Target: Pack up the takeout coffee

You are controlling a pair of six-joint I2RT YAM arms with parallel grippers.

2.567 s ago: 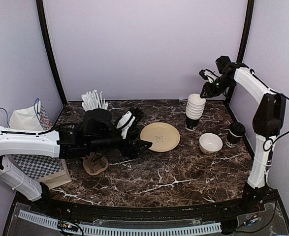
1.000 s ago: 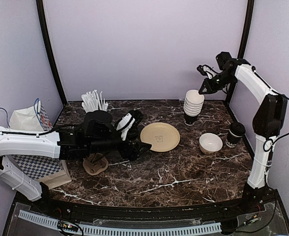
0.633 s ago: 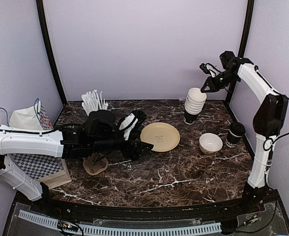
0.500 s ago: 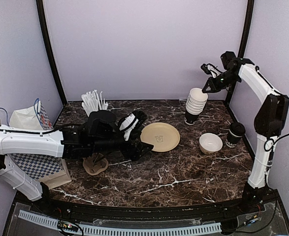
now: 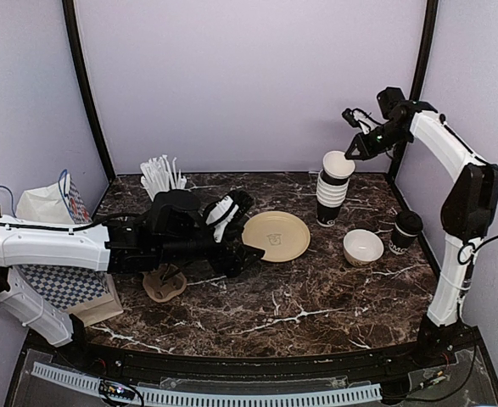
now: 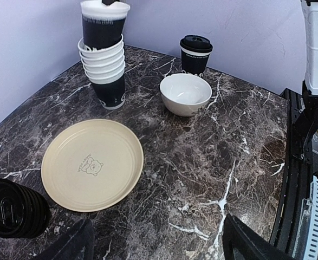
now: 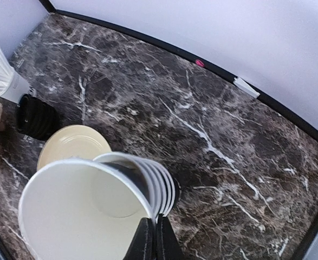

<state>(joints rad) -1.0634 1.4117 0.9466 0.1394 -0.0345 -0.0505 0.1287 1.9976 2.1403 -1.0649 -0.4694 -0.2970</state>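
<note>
One cup (image 5: 338, 164) stands partly drawn out of the nested stack (image 5: 331, 202), upper right of the overhead view.

Right gripper (image 5: 353, 153): fingers pressed together on that cup's rim, one inside the white wall, one outside.

Judgement on handling: empty paper cup, very light. The thin wall would dent under a squeeze. The rolled rim is the stiffest place to pinch, though a rim hold may let the cup hang tilted. Nested cups can cling, so the next one down might ride up with it.

Left gripper (image 5: 238, 256): jaws wide apart, nothing between them, centre-left over the marble.

Surroundings:
- lidded cup (image 5: 405, 230), right edge
- white bowl (image 5: 363, 247), just beside it
- cream plate (image 5: 276, 236), centre
- black lid stack (image 6: 12, 208), lower left of the left wrist view
- pulp carrier (image 5: 164, 282) and paper bag (image 5: 49, 206), far left

The plate lies between stack and carrier, so any carry leftward should pass above it.
</note>
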